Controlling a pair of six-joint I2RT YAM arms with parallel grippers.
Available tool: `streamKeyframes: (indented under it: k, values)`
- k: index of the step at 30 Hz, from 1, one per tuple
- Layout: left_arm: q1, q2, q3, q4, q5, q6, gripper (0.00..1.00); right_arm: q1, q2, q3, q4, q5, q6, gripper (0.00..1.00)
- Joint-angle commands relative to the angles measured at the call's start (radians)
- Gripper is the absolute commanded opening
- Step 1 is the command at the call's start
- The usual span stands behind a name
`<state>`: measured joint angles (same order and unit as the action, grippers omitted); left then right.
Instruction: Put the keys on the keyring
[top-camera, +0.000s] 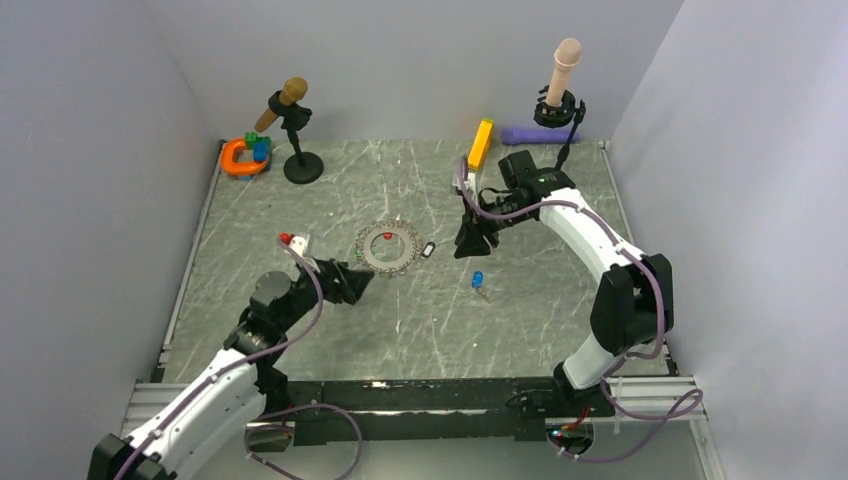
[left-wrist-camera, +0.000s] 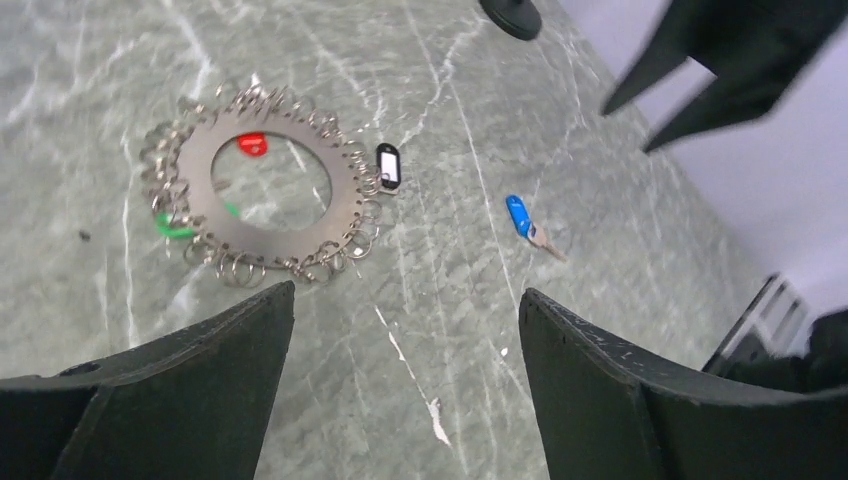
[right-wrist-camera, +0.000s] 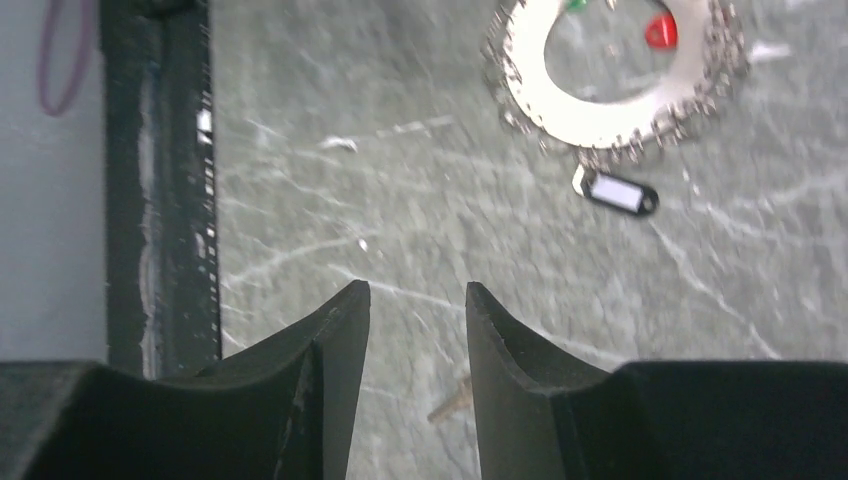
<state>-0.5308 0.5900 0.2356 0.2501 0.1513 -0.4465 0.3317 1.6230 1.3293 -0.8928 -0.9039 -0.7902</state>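
Both empty: your left gripper (left-wrist-camera: 407, 290) spread wide below the keyring (left-wrist-camera: 262, 180), your right gripper (right-wrist-camera: 415, 287) slightly parted just above the blue key (top-camera: 478, 279), centre frame.

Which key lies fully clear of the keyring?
Blue key: it lies alone on the table, clear of the keyring. The black key sits against the ring's fringe; the red key and green key lie at the ring itself.
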Motion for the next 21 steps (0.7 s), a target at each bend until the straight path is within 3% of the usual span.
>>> streamKeyframes:
  k: [1,6,9,21]
  values:
    - [0.145,0.104,0.077,0.015,0.151,-0.27,0.88,-0.01,-0.032,0.015,-0.061,-0.241,-0.006,0.46]
    - [0.209,0.321,0.249,-0.2,0.161,-0.29,0.87,-0.058,-0.129,-0.128,0.127,-0.225,0.086,0.46]
    - [0.213,0.405,0.321,-0.248,0.146,-0.236,0.86,-0.113,-0.151,-0.142,0.13,-0.263,0.086,0.46]
    - [0.216,0.739,0.621,-0.534,0.207,0.122,0.74,-0.139,-0.263,-0.184,0.169,-0.251,0.091,0.46]
